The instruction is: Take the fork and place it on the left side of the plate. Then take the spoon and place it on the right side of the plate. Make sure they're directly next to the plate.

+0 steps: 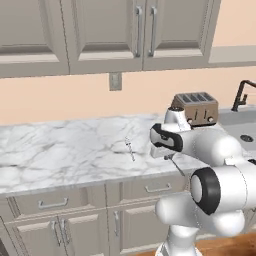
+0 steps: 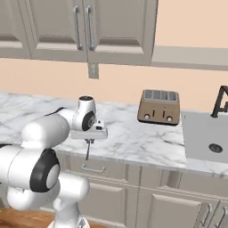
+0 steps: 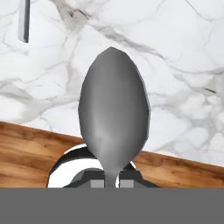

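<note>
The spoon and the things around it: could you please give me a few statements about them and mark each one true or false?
1. The gripper holds the spoon by its handle, jaws shut on it. True.
2. The spoon lies flat on the counter. False: it hangs from the gripper in front of the counter's edge.
3. The fork lies on the counter. True.
4. The toaster stands inside the sink. False: it stands on the counter beside the sink.
5. A cabinet door above the counter is open. False: the upper cabinets are shut.
</note>
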You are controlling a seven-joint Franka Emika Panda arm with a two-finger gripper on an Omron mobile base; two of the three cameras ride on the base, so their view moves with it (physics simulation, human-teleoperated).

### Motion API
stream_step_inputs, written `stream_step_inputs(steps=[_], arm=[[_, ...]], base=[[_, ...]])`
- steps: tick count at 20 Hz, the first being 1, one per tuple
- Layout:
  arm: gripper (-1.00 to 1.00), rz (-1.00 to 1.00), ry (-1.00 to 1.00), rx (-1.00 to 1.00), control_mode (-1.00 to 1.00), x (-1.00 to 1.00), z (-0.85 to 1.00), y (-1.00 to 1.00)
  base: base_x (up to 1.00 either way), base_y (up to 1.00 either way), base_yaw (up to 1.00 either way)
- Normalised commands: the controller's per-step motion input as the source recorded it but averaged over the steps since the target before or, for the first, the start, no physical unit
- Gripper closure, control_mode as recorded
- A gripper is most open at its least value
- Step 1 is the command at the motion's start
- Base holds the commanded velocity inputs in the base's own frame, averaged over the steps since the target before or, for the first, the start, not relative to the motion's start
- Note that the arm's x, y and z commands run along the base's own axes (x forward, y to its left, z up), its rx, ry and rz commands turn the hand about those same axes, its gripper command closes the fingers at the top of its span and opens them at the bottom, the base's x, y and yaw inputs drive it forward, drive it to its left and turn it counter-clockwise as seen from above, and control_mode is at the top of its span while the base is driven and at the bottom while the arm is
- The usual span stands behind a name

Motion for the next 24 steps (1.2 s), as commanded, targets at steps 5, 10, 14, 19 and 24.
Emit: stream_step_inputs(steps=[5, 10, 14, 19, 24], arm=[[1.00, 0.00, 0.00, 0.00, 1.00, 0.00, 0.00, 0.00], [1.00, 0.00, 0.00, 0.00, 1.00, 0.00, 0.00, 0.00], [1.00, 0.00, 0.00, 0.00, 1.00, 0.00, 0.00, 0.00], [1.00, 0.00, 0.00, 0.00, 1.00, 0.00, 0.00, 0.00], [1.00, 0.00, 0.00, 0.00, 1.00, 0.00, 0.00, 0.00]], base=[[-0.13, 0.17, 0.87], [-0.09, 0.02, 1.00], [-0.11, 0.03, 1.00], [-0.07, 0.00, 1.00], [-0.07, 0.00, 1.00]])
